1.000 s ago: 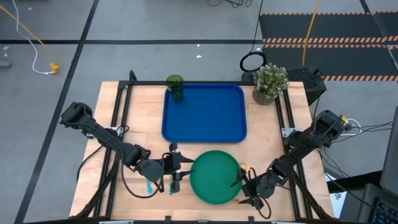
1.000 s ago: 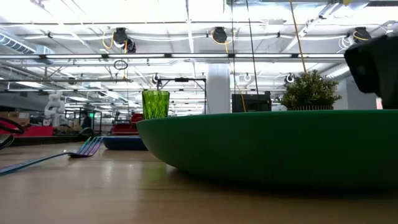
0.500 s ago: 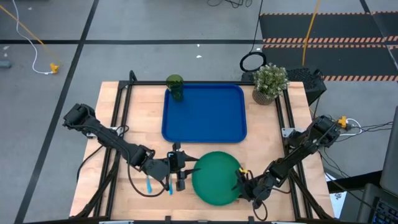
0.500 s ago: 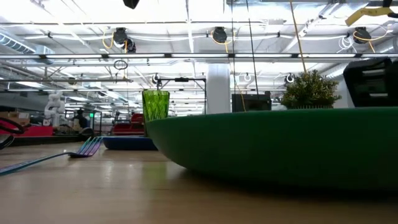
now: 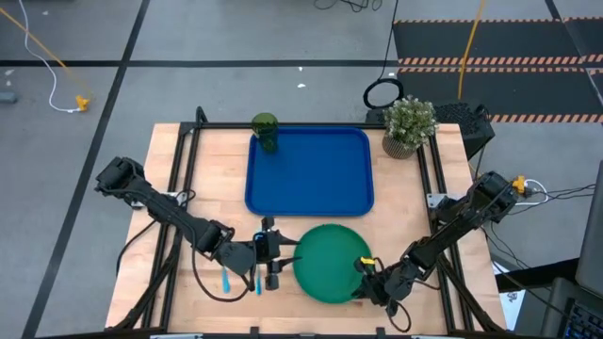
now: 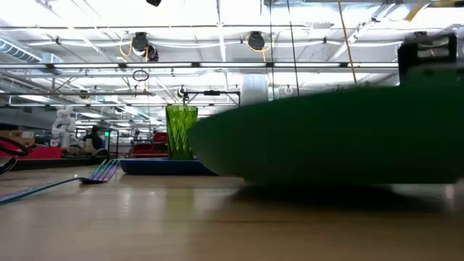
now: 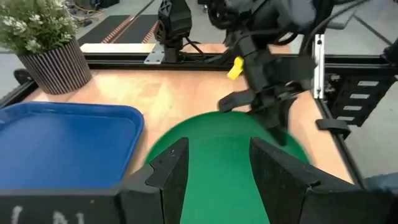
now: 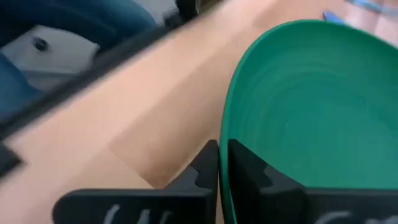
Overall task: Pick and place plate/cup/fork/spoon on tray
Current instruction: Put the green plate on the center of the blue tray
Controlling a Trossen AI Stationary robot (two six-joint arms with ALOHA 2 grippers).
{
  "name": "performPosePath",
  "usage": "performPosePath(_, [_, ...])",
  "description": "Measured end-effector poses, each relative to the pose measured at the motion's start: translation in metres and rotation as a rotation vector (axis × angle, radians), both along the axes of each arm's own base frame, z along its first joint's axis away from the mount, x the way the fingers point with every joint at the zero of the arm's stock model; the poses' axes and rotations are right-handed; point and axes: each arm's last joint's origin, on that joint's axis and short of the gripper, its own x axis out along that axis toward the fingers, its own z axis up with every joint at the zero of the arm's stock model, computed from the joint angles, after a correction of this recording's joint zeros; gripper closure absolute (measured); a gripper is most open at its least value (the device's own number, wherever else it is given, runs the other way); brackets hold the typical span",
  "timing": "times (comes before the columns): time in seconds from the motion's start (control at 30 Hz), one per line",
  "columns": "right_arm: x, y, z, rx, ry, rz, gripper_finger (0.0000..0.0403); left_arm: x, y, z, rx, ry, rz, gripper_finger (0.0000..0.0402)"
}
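Plate [image 5: 330, 277] sits tilted on the table [image 5: 212, 179], just in front of the tray [image 5: 309, 169], its right rim pinched between the right gripper [image 5: 362, 277] fingers. Left gripper [image 5: 283, 256] hovers at the plate's left edge, fingers partly apart, holding nothing. Cup [image 5: 265, 131] stands at the tray's far left corner.

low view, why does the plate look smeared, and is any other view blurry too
Low view: the plate is close to the lens and motion-blurred, its rim tilted, while the cup behind is sharp. Right wrist view: everything is soft, with the right hand shut on the plate's rim. High view: crisp, evenly lit.
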Motion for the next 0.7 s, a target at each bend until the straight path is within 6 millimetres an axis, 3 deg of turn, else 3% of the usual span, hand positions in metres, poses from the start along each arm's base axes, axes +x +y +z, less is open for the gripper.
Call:
performPosePath(0.37, [0.001,0.001,0.058,0.1,-0.178,0.068,0.0401,0.006,0.013,-0.001,0.081,0.018,0.012,0.0229])
performPosePath(0.7, [0.017,-0.011,0.072,-0.16,-0.132,0.023,0.0402,-0.001,0.022,0.008,0.079,0.033,0.043,0.0229])
